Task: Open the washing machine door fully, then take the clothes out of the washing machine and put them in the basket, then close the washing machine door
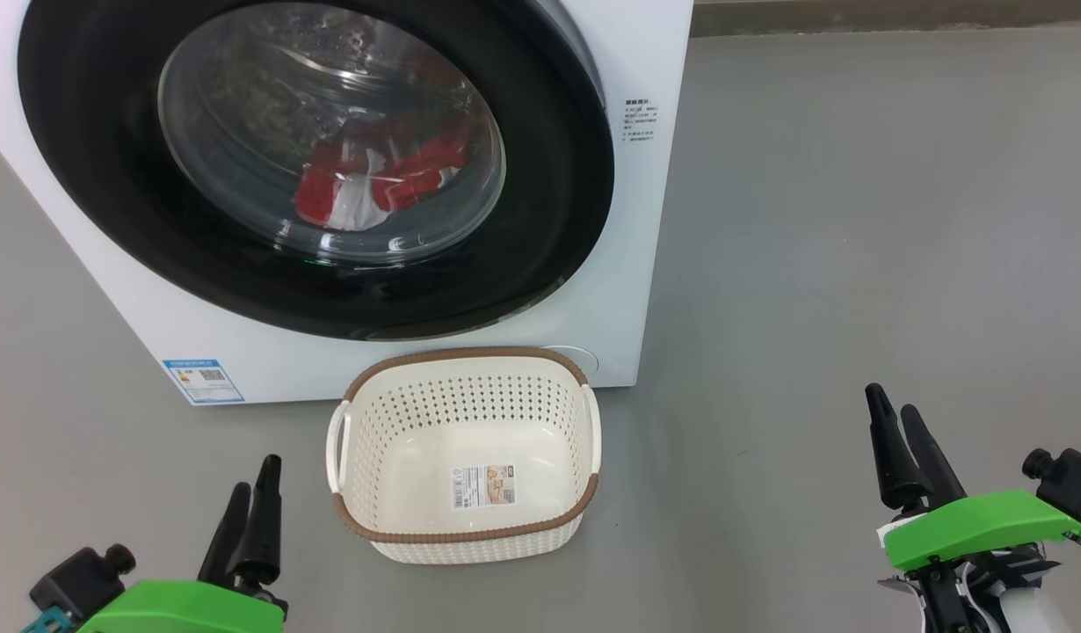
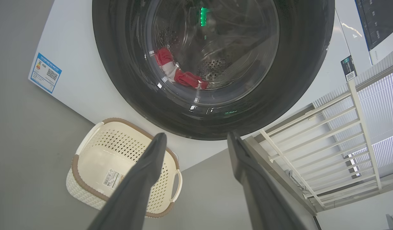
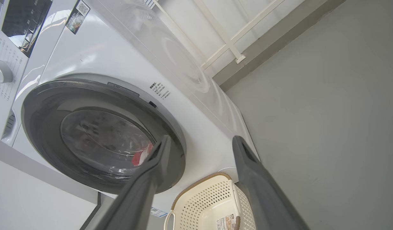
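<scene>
Looking over the scene, I judge the job hasn't started: the large round washing machine door, with its glossy black rim and bulging clear glass, appears shut flush against the big white boxy front-loading washing machine. Through the glass I can see the soft bright red clothes with white patches heaped low in the perforated steel drum. The small cream-white perforated plastic basket with brown rim trim sits empty on the grey floor just in front of the machine, below the door. My left gripper hangs low beside the basket, and my right gripper is off to the other side, well apart from it. Both have their fingers spread with nothing between them. Opening the door, moving the clothes and closing up all remain.
</scene>
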`<state>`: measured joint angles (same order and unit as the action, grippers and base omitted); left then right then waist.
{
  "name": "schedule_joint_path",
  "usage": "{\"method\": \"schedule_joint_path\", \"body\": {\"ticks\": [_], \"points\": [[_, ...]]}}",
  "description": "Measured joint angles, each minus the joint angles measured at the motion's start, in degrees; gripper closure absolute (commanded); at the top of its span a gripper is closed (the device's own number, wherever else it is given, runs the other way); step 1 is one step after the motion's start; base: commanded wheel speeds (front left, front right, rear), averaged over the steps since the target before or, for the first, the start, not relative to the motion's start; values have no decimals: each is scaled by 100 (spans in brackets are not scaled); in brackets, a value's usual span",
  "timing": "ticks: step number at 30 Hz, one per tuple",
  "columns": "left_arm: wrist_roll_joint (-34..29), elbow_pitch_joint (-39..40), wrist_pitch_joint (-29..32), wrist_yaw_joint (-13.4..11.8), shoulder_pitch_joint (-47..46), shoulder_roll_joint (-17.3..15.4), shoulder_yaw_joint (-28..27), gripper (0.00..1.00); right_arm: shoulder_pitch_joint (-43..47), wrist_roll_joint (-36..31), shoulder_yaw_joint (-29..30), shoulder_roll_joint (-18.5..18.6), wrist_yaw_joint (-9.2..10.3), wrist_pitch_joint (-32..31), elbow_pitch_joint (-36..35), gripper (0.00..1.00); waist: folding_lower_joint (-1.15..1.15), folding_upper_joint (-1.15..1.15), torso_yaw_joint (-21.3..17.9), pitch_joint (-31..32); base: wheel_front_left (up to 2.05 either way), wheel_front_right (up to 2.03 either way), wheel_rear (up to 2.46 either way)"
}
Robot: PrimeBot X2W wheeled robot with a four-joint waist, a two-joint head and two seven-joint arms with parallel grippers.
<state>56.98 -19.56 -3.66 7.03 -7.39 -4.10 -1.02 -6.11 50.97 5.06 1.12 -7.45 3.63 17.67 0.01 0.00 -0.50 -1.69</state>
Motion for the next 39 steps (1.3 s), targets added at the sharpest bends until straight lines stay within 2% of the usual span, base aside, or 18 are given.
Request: {"method": "schedule_joint_path", "body": {"ticks": [39], "points": [[-2388,71,-623,7,-466,-162,175,0,-323,-2524,-225,71,0,631,-81,0,0,0,-22,33,0,0,0]]}}
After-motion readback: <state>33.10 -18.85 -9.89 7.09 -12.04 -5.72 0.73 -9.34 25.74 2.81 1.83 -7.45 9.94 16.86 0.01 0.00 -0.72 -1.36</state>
